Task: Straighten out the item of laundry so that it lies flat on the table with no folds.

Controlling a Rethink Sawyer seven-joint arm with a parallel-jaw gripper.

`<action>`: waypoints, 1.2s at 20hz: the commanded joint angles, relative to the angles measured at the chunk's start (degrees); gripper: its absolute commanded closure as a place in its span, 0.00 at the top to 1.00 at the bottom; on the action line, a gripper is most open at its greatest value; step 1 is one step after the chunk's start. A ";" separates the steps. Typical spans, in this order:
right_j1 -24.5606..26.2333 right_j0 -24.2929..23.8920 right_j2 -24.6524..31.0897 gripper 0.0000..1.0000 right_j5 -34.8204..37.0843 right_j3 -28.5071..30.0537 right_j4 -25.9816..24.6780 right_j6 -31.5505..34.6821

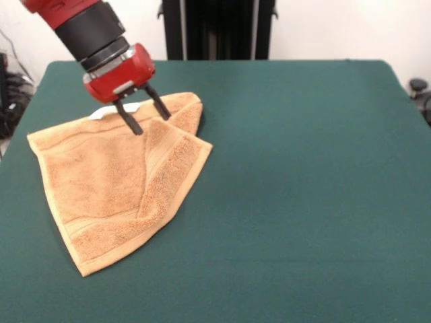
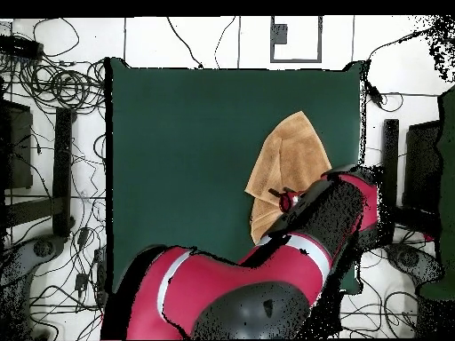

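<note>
The golden-tan towel (image 1: 111, 182) lies on the left part of the dark green table (image 1: 303, 168). Its right side is folded over itself, with a raised fold near the far corner. A small white tag (image 1: 105, 112) shows at its far edge. My gripper (image 1: 152, 123) hangs over the towel's far right corner, by the fold. Its two black fingers are apart and hold nothing. In the overhead view the towel (image 2: 289, 160) lies near the table's (image 2: 178, 151) right edge. There the gripper (image 2: 277, 195) sits over its lower end, and my arm hides part of the towel.
The robot's black pedestal (image 1: 215, 27) stands beyond the table's far edge. Cables (image 2: 62, 89) and dark equipment (image 2: 22, 142) lie on the floor around the table. The towel's left corner (image 1: 32, 139) lies close to the table's left edge.
</note>
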 commanded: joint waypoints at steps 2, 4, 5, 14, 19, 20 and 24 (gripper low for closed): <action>2.35 2.79 11.80 1.00 -8.38 0.13 -0.55 21.89; 1.53 3.40 11.71 1.00 -9.23 0.58 -0.33 22.46; 1.31 3.77 11.60 1.00 -8.44 0.90 0.38 22.19; 0.42 2.92 13.28 1.00 5.42 1.81 11.31 6.59; -2.26 -0.87 14.56 1.00 12.63 6.81 30.13 -19.57; -1.98 -0.82 14.41 1.00 12.24 6.83 30.88 -19.68; -0.83 -0.62 13.32 1.00 10.84 5.41 32.52 -18.58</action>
